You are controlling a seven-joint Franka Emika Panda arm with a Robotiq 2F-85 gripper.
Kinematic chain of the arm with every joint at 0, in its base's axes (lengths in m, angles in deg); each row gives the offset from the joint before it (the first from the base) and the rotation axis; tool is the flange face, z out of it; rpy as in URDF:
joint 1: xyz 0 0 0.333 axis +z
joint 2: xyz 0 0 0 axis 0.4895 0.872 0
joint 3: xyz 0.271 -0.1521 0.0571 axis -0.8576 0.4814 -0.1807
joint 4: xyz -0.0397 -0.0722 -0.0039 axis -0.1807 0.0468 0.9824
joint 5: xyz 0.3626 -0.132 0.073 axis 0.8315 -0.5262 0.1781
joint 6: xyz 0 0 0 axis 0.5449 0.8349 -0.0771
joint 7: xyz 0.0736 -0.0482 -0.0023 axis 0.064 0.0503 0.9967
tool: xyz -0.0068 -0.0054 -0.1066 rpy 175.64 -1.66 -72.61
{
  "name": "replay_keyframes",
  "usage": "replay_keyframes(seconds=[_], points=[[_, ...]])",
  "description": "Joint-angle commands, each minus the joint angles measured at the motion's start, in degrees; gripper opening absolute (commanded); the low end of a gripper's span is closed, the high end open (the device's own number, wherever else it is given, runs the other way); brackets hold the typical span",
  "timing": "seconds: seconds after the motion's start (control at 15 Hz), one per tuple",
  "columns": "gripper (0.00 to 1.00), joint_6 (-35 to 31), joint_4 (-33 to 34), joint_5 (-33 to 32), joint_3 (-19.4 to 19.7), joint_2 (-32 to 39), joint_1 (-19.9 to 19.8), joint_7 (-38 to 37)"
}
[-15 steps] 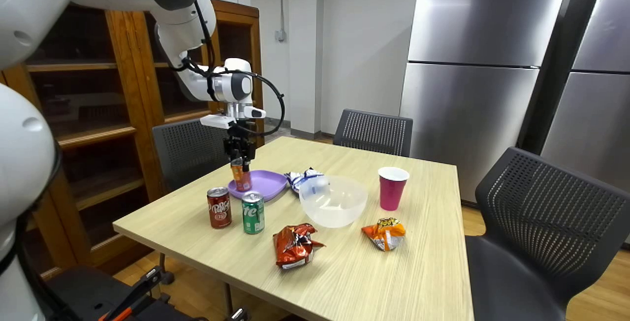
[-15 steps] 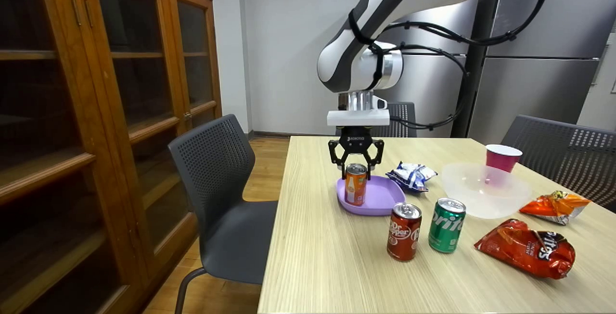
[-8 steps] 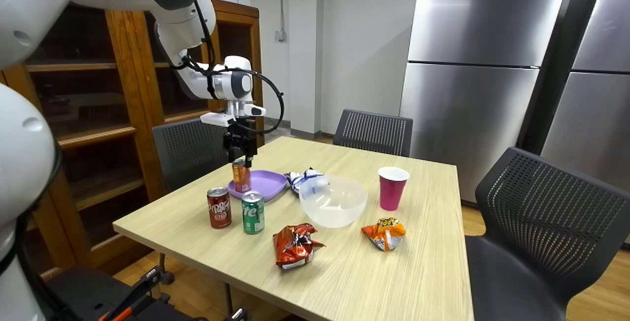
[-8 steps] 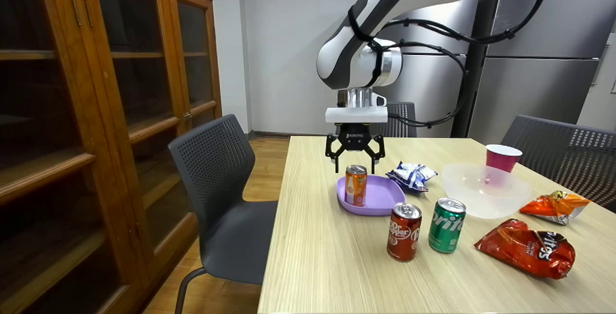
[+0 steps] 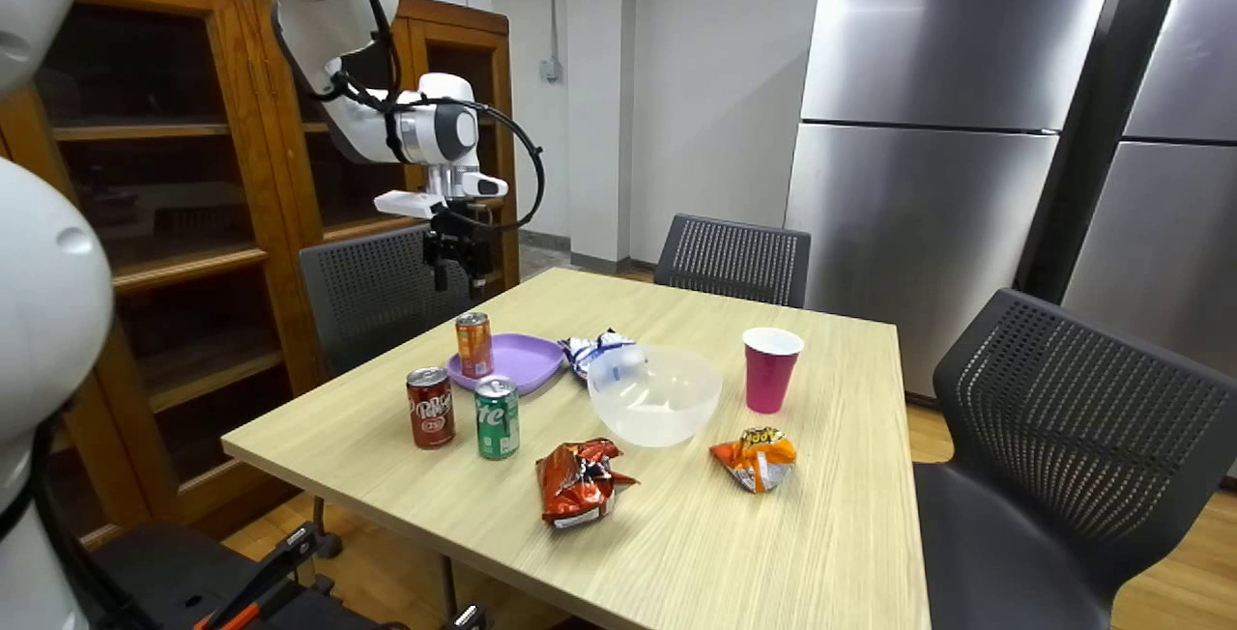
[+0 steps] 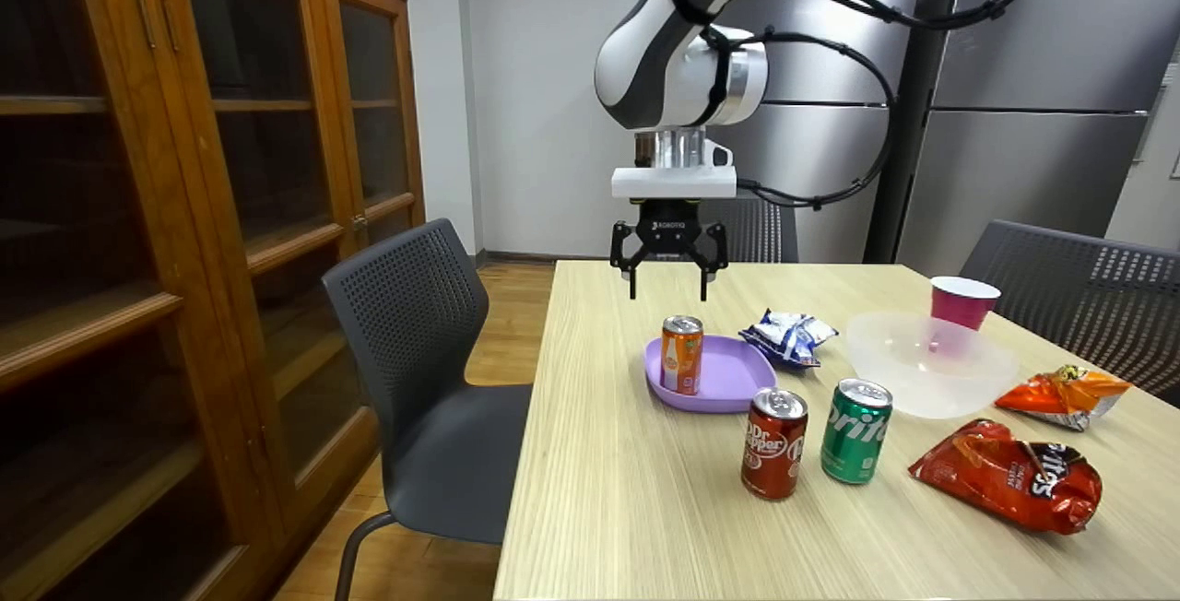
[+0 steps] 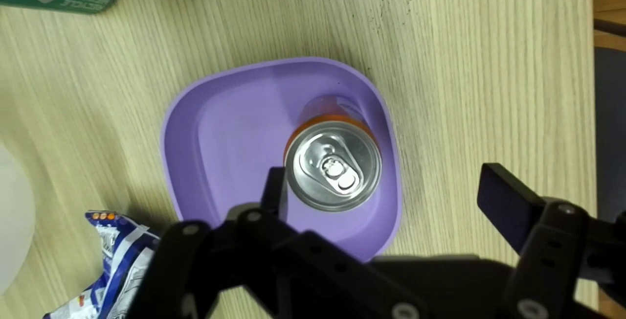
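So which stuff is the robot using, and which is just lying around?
Likely part of the job:
gripper, open, holding nothing
orange can, nearest the gripper
purple plate, under the can

Likely just lying around:
Dr Pepper can
Sprite can
red bag
blue-and-white bag
orange-and-silver bag
see-through bowl
pink cup

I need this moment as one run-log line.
end effector: open, holding nothing | orange can: upright in purple dish | green can: upright on table

One can point(image 7: 334, 165) in the tray point(image 7: 237, 123)
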Motion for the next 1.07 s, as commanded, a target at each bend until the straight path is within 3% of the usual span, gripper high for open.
replay_keyframes(seconds=[0.0, 0.27, 1.0], points=[[1.00, 0.1, -0.9, -0.8, -0.4, -1.3, 0.0, -0.2], [1.00, 0.1, -4.3, -1.6, -0.7, -5.0, 0.4, -0.3], [1.00, -0.4, -5.3, -1.8, -0.7, -5.3, 0.4, -0.1]])
